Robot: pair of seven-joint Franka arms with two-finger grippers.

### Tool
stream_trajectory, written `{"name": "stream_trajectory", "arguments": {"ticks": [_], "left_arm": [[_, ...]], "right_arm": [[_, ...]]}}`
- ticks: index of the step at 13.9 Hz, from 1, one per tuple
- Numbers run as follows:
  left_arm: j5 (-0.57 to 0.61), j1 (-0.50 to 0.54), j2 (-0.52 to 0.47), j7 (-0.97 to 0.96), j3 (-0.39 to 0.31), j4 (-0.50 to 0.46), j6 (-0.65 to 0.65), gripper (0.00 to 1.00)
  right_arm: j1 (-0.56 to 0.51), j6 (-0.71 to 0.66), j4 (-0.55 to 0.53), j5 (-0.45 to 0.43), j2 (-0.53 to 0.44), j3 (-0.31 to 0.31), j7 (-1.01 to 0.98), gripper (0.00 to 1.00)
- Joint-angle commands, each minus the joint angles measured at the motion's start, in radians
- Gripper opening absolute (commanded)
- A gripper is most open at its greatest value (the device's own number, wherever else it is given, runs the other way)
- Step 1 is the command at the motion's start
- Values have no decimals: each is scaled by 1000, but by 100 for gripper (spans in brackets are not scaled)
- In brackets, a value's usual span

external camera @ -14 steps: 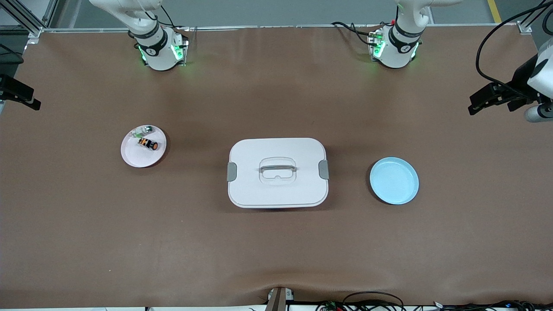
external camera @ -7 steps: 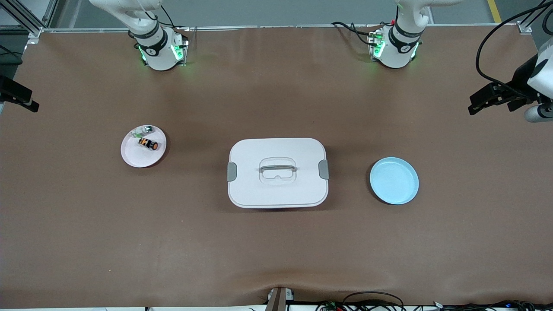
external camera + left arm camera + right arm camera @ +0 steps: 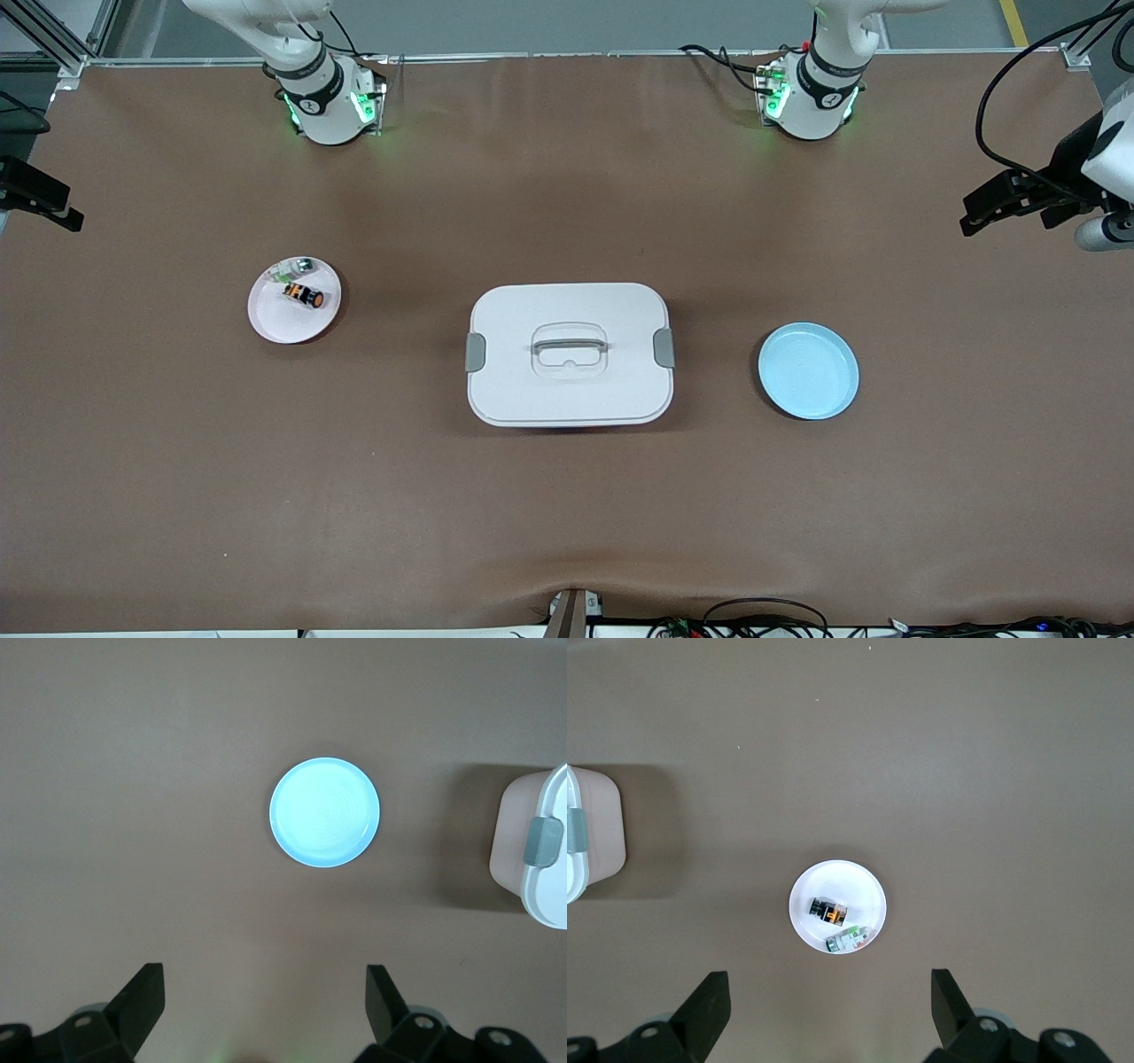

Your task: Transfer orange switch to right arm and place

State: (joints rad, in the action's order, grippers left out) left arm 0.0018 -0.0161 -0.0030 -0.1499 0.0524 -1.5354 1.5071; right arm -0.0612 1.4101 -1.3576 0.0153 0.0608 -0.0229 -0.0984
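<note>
The orange switch (image 3: 303, 296) lies on a small white plate (image 3: 266, 324) toward the right arm's end of the table, beside a small green-and-silver part (image 3: 298, 265). In the right wrist view the switch (image 3: 828, 911) lies on that plate (image 3: 811, 882), low in the picture. My right gripper (image 3: 830, 973) hangs high above the table, close to the plate, open and empty. My left gripper (image 3: 266, 967) hangs high near a light blue plate (image 3: 324, 811), open and empty. Both grippers show in the front view.
A white lidded box (image 3: 567, 394) with a handle and grey clips stands mid-table between the two plates. The blue plate (image 3: 808, 370) holds nothing. Black gear juts in at both table ends (image 3: 40, 197) (image 3: 1019, 199). Cables lie along the table's near edge.
</note>
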Motion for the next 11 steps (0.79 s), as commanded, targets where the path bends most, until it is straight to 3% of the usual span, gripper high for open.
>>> {"name": "stream_trajectory", "arguments": {"ticks": [1, 11], "left_arm": [[-14, 7, 11, 15, 4, 26, -22, 100], [-13, 8, 11, 15, 4, 26, -22, 100]], "right_arm": [[0, 1, 8, -6, -2, 0, 16, 100], [4, -2, 8, 5, -6, 11, 86, 100]]}}
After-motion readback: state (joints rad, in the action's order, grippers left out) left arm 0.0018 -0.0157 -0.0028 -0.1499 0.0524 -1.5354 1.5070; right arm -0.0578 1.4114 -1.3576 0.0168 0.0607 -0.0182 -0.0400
